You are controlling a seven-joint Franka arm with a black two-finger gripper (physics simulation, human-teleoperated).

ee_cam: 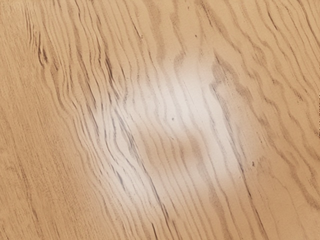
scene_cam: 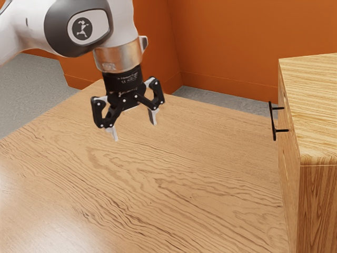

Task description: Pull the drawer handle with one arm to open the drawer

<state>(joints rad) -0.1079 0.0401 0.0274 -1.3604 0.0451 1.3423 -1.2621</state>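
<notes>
A wooden drawer cabinet [scene_cam: 310, 153] stands at the exterior view's right edge. Its thin black handle [scene_cam: 274, 121] sticks out of the front face toward the arm, a vertical bar on two short posts. The drawer front looks flush with the cabinet. My black gripper [scene_cam: 133, 125] hangs above the table at the exterior view's upper left, pointing down, far from the handle. Its two fingers stand wide apart with nothing between them. In the wrist view, bare wood grain of the table [ee_cam: 165, 130] lies under my hand.
The wooden table [scene_cam: 158, 179] stretches between my hand and the cabinet. Orange walls [scene_cam: 226, 37] close the back. Grey floor [scene_cam: 26, 89] shows past the table's far edge at the exterior view's left.
</notes>
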